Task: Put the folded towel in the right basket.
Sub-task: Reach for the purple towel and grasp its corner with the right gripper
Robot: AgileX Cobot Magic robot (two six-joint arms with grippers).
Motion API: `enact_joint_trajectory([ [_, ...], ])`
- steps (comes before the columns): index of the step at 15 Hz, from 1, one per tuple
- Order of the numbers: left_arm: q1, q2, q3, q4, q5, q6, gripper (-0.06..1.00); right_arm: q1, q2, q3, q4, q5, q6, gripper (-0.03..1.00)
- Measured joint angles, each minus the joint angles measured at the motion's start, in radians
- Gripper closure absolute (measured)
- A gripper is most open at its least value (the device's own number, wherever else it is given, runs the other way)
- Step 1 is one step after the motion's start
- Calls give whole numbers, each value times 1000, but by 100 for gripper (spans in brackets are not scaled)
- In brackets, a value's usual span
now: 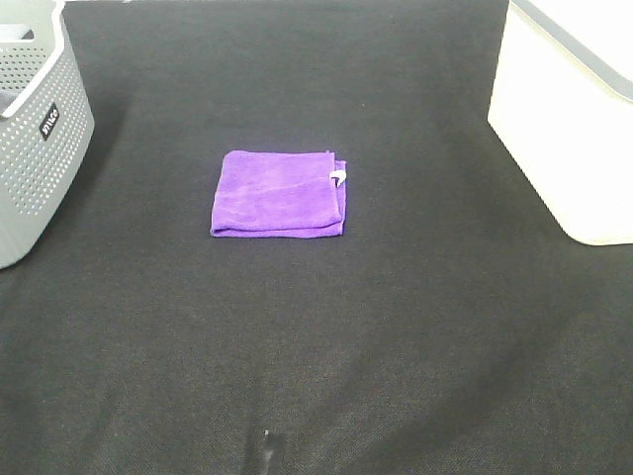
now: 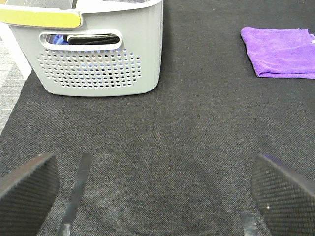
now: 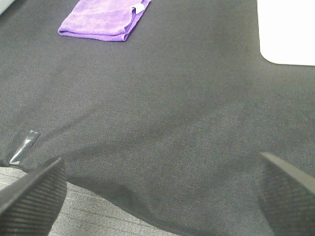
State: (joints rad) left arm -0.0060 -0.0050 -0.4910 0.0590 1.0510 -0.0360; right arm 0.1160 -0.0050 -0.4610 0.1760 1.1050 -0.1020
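Observation:
A folded purple towel (image 1: 280, 193) with a small white tag lies flat on the black cloth in the middle of the table. It also shows in the left wrist view (image 2: 279, 51) and in the right wrist view (image 3: 105, 18). The right basket (image 1: 569, 109) is white and stands at the right edge; a corner of it shows in the right wrist view (image 3: 288, 32). Neither gripper shows in the high view. My left gripper (image 2: 152, 189) is open and empty, well short of the towel. My right gripper (image 3: 160, 191) is open and empty, near the table's front edge.
A grey perforated basket (image 1: 35, 119) stands at the left edge, with dark items inside seen through its handle hole (image 2: 93, 39). A small strip of tape (image 1: 264, 445) lies on the black cloth near the front edge.

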Motion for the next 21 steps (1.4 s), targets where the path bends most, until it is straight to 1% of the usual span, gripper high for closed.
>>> enact_joint_trajectory([
  [6,0,0,0,0,0,0,-4,0,0,0,0,-6,0,-1],
  [9,0,0,0,0,0,0,-4,0,0,0,-36,-5,0,-1],
  [21,0,0,0,0,0,0,-4,0,0,0,-41,-5,5,-1],
])
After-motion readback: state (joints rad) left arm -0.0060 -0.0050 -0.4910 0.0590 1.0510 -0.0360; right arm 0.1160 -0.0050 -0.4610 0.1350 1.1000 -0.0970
